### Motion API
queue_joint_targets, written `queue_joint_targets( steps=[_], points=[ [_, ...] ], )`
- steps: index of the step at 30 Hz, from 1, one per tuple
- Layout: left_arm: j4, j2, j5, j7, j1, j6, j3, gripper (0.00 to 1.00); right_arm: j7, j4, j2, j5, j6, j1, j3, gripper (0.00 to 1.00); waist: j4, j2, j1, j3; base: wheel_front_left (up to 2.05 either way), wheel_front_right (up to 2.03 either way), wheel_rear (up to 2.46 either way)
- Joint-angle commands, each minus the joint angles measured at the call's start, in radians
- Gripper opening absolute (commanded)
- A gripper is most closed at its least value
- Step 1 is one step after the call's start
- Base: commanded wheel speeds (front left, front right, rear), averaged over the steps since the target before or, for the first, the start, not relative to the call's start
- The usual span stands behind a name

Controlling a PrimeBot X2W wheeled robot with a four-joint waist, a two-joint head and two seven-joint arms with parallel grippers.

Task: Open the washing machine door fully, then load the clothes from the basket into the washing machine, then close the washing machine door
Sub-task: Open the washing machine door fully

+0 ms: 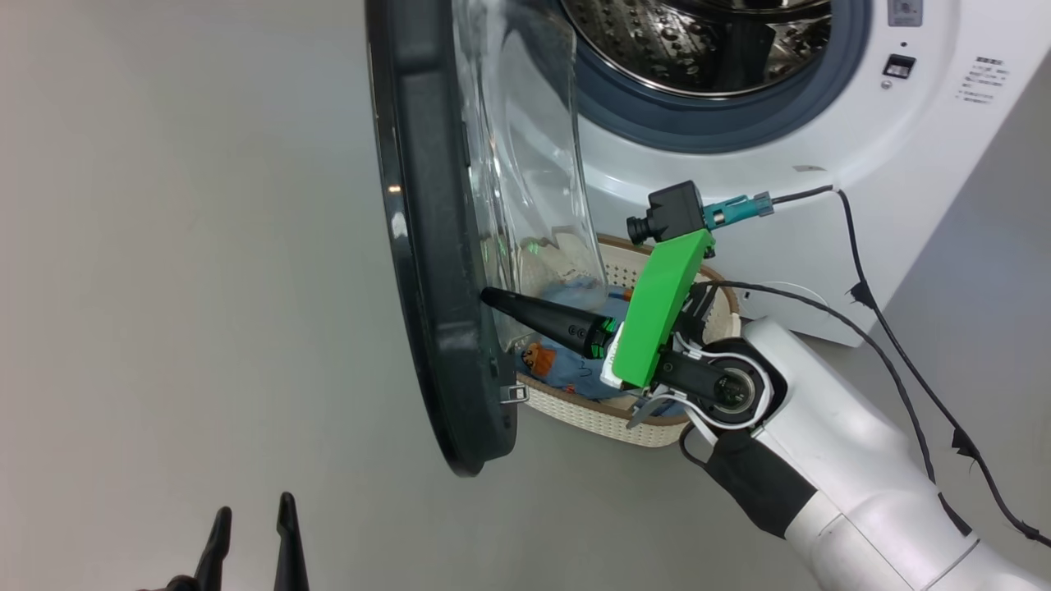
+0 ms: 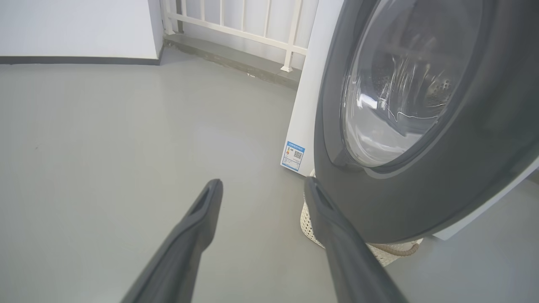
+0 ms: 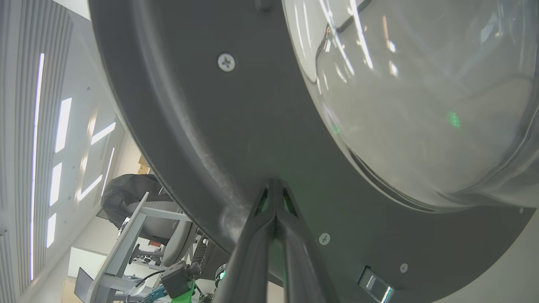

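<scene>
Altogether two tools: left tool (image 1: 254,505) wide, empty; right tool (image 1: 486,295) closed against one door (image 1: 427,246), one basket (image 1: 608,414) beside.

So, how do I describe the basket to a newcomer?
Start at the white washing machine with its round dark door open. On the floor below its opening, beside that door, sits the basket. Cream perforated sides, a brown rim and blue cloth inside set it apart.

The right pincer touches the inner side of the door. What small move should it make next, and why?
Probably push the washing machine door a little further left. The shut right pincer touches its inner face, and the door stands partly over the basket holding the clothes.
</scene>
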Motion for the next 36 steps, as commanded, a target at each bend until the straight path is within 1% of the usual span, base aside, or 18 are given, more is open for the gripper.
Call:
queue_joint_targets(
  steps=[1, 9, 15, 18, 24, 25, 26, 27, 28, 29, 30, 31, 32, 36],
  points=[
    [-0.027, 0.013, -0.008, -0.006, -0.011, 0.000, 0.027, 1.00, -0.013, -0.019, 0.038, -0.005, 0.003, 0.014, 0.020, 0.00, 0.013, 0.0000, 0.0000, -0.003, 0.00, 0.00, 0.00],
    [-0.029, 0.013, -0.011, -0.006, -0.016, 0.004, 0.019, 1.00, -0.050, -0.007, 0.035, 0.006, 0.003, 0.010, 0.058, 0.00, 0.014, 0.0000, 0.0000, -0.004, 0.00, 0.00, 0.00],
    [-0.028, 0.013, 0.007, -0.006, -0.022, -0.004, 0.012, 1.00, -0.087, -0.007, 0.034, 0.018, 0.003, 0.008, 0.073, 0.00, 0.004, 0.0000, 0.0000, -0.011, 0.00, 0.00, 0.00],
    [-0.028, 0.013, 0.013, -0.006, -0.031, 0.000, 0.017, 1.00, -0.107, -0.028, 0.018, 0.021, 0.003, 0.006, 0.074, 0.00, -0.011, 0.0000, 0.0000, -0.016, 0.00, 0.00, 0.00],
    [-0.025, 0.013, 0.035, -0.006, -0.033, -0.006, 0.041, 1.00, -0.154, -0.090, -0.039, 0.019, 0.003, 0.009, 0.071, 0.01, -0.062, 0.0000, 0.0000, -0.043, 0.00, 0.00, 0.00],
    [-0.025, 0.013, 0.035, -0.006, -0.033, -0.006, 0.041, 1.00, -0.154, -0.090, -0.039, 0.019, 0.003, 0.009, 0.071, 0.01, -0.062, 0.0000, 0.0000, -0.043, 0.00, 0.00, 0.00],
    [-0.026, 0.013, 0.037, -0.006, -0.032, -0.006, 0.047, 1.00, -0.165, -0.103, -0.050, 0.017, 0.003, 0.012, 0.071, 0.08, -0.072, 0.0000, 0.0000, -0.048, 0.00, 0.00, 0.00],
    [-0.026, 0.013, 0.039, -0.006, -0.032, -0.007, 0.053, 1.00, -0.177, -0.117, -0.062, 0.013, 0.003, 0.017, 0.072, 0.25, -0.081, 0.0000, 0.0000, -0.053, 0.00, 0.00, 0.00],
    [-0.026, 0.013, 0.041, -0.006, -0.031, -0.008, 0.059, 1.00, -0.193, -0.132, -0.074, 0.006, 0.003, 0.021, 0.073, 0.38, -0.091, 0.0000, 0.0000, -0.057, 0.00, 0.00, 0.00],
    [-0.026, 0.013, 0.044, -0.006, -0.031, -0.010, 0.065, 1.00, -0.210, -0.148, -0.089, -0.004, 0.003, 0.026, 0.076, 0.47, -0.101, 0.0000, 0.0000, -0.060, 0.00, 0.00, 0.00],
    [-0.026, 0.013, 0.046, -0.006, -0.031, -0.011, 0.071, 1.00, -0.229, -0.163, -0.103, -0.013, 0.003, 0.032, 0.078, 0.59, -0.111, 0.0000, 0.0000, -0.063, 0.00, 0.00, 0.00],
    [-0.027, 0.013, 0.049, -0.006, -0.031, -0.012, 0.077, 1.00, -0.252, -0.179, -0.119, -0.027, 0.003, 0.036, 0.082, 0.86, -0.122, 0.0000, 0.0000, -0.065, 0.00, 0.00, 0.00],
    [-0.027, 0.013, 0.052, -0.006, -0.031, -0.013, 0.083, 1.00, -0.282, -0.195, -0.136, -0.048, 0.003, 0.038, 0.087, 1.00, -0.133, 0.0000, 0.0000, -0.067, 0.00, 0.00, 0.00],
    [-0.024, 0.013, 0.070, -0.006, -0.031, -0.013, 0.110, 1.00, -0.429, -0.232, -0.204, -0.137, 0.003, 0.052, 0.117, 1.00, -0.177, 0.0000, 0.0000, -0.076, 0.00, 0.00, 0.00]
  ],
)
